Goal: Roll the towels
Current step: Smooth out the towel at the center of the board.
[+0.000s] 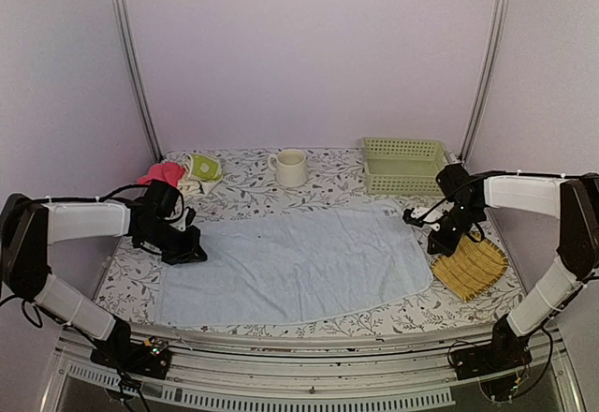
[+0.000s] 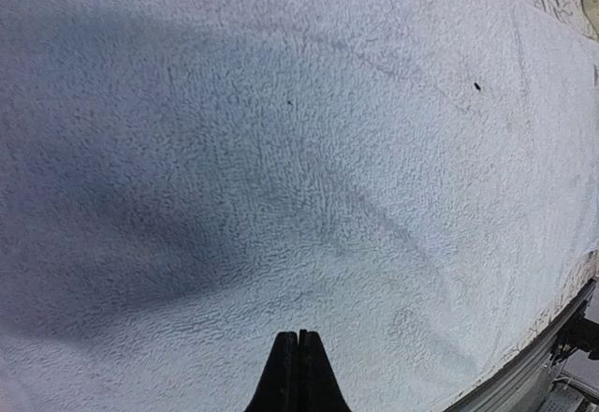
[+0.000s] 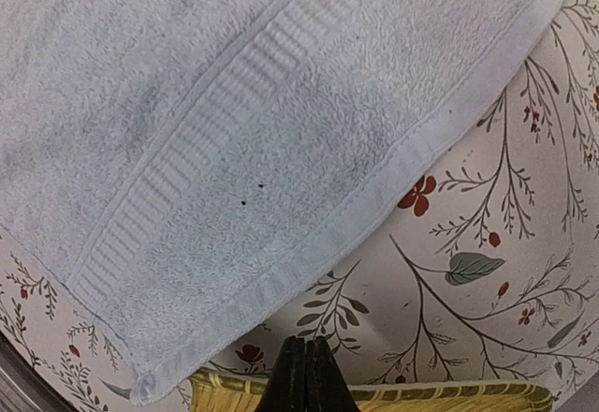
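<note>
The pale blue towel (image 1: 299,262) lies spread flat across the middle of the table. The smaller yellow-green and cream towel (image 1: 201,170) sits crumpled at the back left. My left gripper (image 1: 192,248) hovers at the blue towel's left edge. In the left wrist view it (image 2: 298,337) is shut and empty over the terry surface (image 2: 299,150). My right gripper (image 1: 438,242) hangs at the towel's right end. In the right wrist view it (image 3: 307,342) is shut on nothing, above the tablecloth just outside the towel's hem (image 3: 374,197).
A yellow woven tray (image 1: 471,267) lies right beside my right gripper, its rim (image 3: 393,398) under the fingertips. At the back stand a cream mug (image 1: 290,167) and a green basket (image 1: 404,164). A red cloth (image 1: 161,172) lies at the back left.
</note>
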